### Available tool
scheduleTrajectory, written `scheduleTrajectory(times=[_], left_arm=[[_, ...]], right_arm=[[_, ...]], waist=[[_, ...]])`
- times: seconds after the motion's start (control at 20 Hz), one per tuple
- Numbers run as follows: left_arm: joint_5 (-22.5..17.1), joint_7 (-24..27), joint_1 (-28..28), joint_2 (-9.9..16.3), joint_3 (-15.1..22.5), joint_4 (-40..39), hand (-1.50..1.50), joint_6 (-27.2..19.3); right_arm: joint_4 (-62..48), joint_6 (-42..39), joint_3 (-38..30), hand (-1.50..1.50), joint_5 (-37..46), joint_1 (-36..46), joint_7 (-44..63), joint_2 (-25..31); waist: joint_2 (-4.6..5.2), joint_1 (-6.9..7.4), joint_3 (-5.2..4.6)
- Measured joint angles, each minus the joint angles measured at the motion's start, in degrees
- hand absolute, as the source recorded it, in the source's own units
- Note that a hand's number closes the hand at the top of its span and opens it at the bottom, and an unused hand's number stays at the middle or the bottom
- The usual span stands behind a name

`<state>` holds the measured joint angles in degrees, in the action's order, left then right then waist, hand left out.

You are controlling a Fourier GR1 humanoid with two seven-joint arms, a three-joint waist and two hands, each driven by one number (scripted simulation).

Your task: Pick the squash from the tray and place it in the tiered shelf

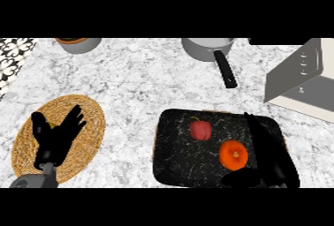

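An orange, round squash [233,154] lies in the right half of the black speckled tray [173,163]. A red pepper [200,129] lies up and to the left of it on the same tray. My right hand [272,161] is open over the tray's right side, just right of the squash. Its fingers are straight and point away from me, and its thumb reaches under the squash's lower edge. The grey and cream tiered shelf [305,77] stands at the upper right. My left hand [55,139] rests open over a woven mat at the left.
The round woven mat [88,117] lies at the left on the marbled counter. A grey pot [207,46] with a long black handle [225,69] stands at the back centre. A grey bowl [79,44] sits at the back left.
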<state>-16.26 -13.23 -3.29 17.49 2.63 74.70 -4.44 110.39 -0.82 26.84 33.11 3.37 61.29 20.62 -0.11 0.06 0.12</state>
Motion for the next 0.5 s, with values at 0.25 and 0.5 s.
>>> scheduleTrajectory(times=[0.25, 0.5], left_arm=[[1.35, -0.24, 0.16, -1.08, -0.3, 0.49, 0.0, -0.37], [2.39, -1.7, 1.21, -2.04, -0.55, 2.45, 0.0, -0.27]], right_arm=[[-2.95, -0.77, -0.67, -1.5, 3.35, -1.27, -0.88, -1.6], [-7.4, -0.7, -2.25, -1.5, 7.27, -1.33, -2.79, -3.93]], waist=[[-0.02, -0.01, 0.0], [0.03, 0.01, -0.04]])
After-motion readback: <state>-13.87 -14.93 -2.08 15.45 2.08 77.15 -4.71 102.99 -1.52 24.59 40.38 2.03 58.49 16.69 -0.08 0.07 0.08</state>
